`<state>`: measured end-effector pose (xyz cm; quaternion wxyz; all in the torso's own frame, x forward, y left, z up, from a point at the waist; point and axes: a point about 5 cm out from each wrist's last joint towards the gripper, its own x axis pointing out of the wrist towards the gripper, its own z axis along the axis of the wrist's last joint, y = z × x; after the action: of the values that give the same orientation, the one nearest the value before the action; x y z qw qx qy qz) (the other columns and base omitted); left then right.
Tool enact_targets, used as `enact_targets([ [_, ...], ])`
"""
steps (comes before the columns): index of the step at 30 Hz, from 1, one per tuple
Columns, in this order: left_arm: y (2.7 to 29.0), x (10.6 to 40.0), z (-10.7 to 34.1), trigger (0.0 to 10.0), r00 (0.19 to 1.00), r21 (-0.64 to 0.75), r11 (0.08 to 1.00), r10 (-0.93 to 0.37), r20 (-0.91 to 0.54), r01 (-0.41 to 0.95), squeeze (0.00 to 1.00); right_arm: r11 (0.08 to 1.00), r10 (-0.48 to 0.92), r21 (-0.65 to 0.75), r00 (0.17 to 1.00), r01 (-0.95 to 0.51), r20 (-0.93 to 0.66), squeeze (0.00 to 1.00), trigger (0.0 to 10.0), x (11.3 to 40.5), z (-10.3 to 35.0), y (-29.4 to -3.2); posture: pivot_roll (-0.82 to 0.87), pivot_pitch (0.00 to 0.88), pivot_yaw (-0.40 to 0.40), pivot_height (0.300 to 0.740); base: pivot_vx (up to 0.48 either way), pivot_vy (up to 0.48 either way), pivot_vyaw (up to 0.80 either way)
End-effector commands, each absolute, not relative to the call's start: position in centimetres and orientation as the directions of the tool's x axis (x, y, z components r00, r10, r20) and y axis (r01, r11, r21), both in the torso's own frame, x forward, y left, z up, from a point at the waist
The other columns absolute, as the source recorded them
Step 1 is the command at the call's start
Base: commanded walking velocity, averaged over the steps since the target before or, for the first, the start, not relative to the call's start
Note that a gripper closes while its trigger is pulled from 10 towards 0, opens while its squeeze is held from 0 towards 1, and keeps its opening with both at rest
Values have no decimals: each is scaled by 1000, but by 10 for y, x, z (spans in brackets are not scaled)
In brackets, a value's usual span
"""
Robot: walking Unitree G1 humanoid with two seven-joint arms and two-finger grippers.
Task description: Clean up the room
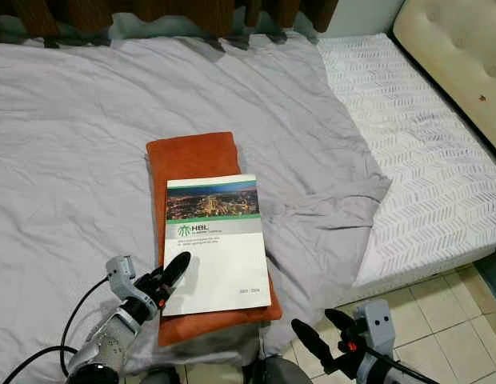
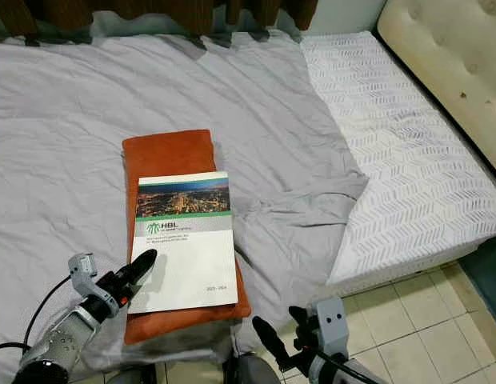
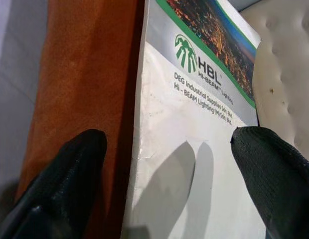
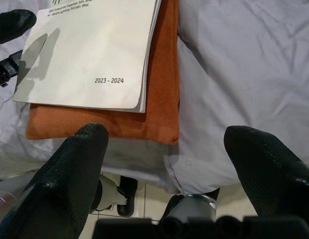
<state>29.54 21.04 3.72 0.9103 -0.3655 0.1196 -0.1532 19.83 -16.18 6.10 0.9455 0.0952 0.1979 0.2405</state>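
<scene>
On the grey bedsheet [image 1: 72,144], 1 catalogue [image 1: 216,244] lies atop 1 orange cushion [image 1: 192,156]. Left gripper [image 1: 170,276] spreads wide at its near-left edge; right gripper [image 1: 320,332], also wide, hovers near-right over floor tiles [image 1: 440,320].

Right gripper [image 4: 164,149], fingers apart, above bed edge; catalogue [image 4: 94,50] on orange pillow [image 4: 162,99], grey sheet [image 4: 244,59].

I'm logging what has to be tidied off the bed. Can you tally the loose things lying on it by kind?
Catalogues: 1, the HBL catalogue, lying on the pillow
Pillows: 1, the orange pillow, on the grey sheet
Total: 2

The left gripper is open at the catalogue's near left edge; the right gripper hangs open over the bed's edge.
</scene>
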Motion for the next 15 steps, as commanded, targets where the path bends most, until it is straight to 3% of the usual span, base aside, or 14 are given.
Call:
enact_targets([
  [1, 218, 283, 26, 10000, 921, -707, 688, -364, -141, 163, 0, 870, 488, 268, 799, -414, -351, 0, 10000, 192, 60, -166, -162, 361, -179, 740, 0, 0, 0],
  [5, 230, 281, 30, 10000, 927, -700, 694, -354, -126, 170, 0, 869, 490, 270, 796, -414, -356, 0, 10000, 192, 59, -165, -154, 363, -180, 740, 0, 0, 0],
  [15, 218, 270, 10, 10000, 900, -715, 685, -388, -200, 137, 0, 866, 496, 269, 790, -421, -361, 0, 10000, 192, 58, -166, -159, 360, -185, 740, 0, 0, 0],
])
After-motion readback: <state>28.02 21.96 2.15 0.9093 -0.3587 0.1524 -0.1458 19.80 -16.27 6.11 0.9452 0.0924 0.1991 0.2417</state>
